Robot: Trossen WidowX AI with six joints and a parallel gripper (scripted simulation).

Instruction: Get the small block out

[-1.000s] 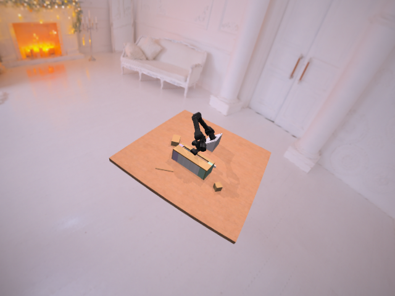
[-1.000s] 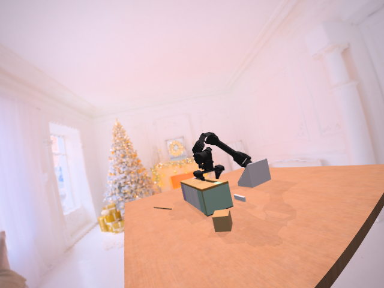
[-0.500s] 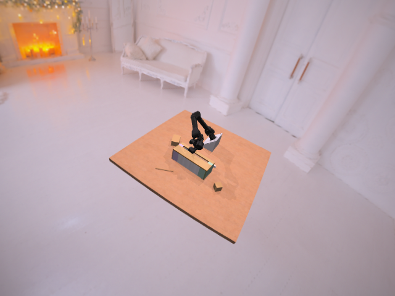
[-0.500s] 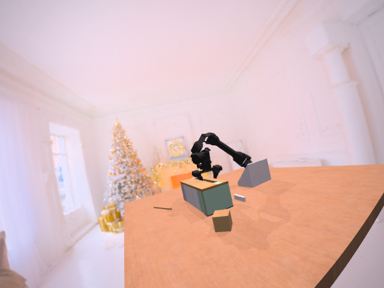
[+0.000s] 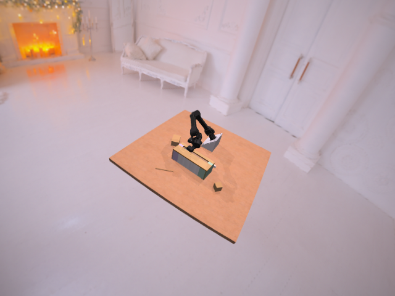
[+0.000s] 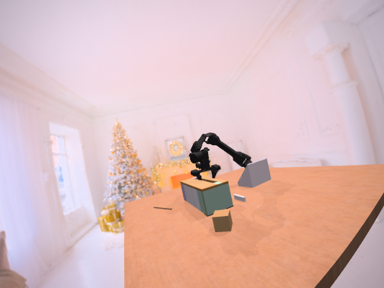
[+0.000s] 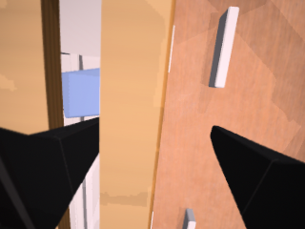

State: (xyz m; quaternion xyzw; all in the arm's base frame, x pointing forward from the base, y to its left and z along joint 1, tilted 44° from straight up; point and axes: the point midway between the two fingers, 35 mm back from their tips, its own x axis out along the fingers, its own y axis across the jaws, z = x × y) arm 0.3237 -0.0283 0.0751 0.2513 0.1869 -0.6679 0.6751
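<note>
The box (image 5: 192,161) (image 6: 215,198) stands in the middle of the table, with a tan top, a grey-striped front and a green end. In the wrist view I look straight down on its tan top board (image 7: 131,114). Beside the board, through a gap, I see the small blue block (image 7: 82,93) inside the box. My gripper (image 7: 161,125) (image 5: 191,148) is open and empty, just above the box's top at its far end. One finger is over the gap and the other is over the table behind the box. The gripper also shows in the exterior view (image 6: 206,171).
A grey wedge (image 5: 212,142) stands behind the box at the arm's base. A tan cube (image 5: 175,139) lies off the box's far end and a brown cube (image 6: 222,219) off its green end. A thin stick (image 5: 164,169) lies in front. A small white bar (image 7: 224,48) and a grey bar (image 7: 190,219) lie behind the box.
</note>
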